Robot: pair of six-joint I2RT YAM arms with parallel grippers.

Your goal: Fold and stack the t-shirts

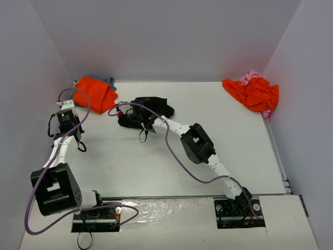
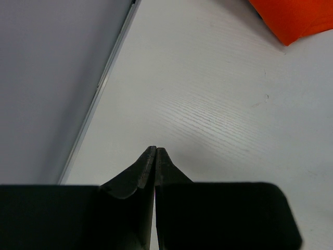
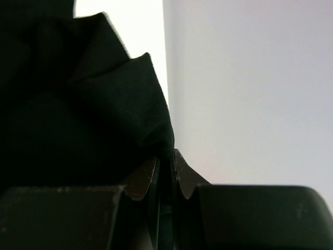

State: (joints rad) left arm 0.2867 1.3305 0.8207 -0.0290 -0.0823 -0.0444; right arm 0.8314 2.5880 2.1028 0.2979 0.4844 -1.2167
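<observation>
The black t-shirt [image 1: 150, 110] lies crumpled at the table's middle back. My right gripper [image 1: 136, 119] is shut on a fold of it; in the right wrist view the black cloth [image 3: 88, 120] sits pinched between the jaws of the right gripper [image 3: 166, 156]. My left gripper [image 1: 67, 110] is shut and empty at the left side, its jaws pressed together in the left wrist view [image 2: 156, 151]. An orange t-shirt [image 1: 94, 92] lies folded at the back left over a blue-grey one [image 1: 110, 82]. Another orange t-shirt [image 1: 254, 94] lies at the back right on a pink one [image 1: 253, 76].
White walls enclose the table [image 1: 130, 161] on the left, back and right. The left wall's base rail [image 2: 101, 86] runs close beside my left gripper. An orange cloth edge [image 2: 296, 18] shows at the top right of the left wrist view.
</observation>
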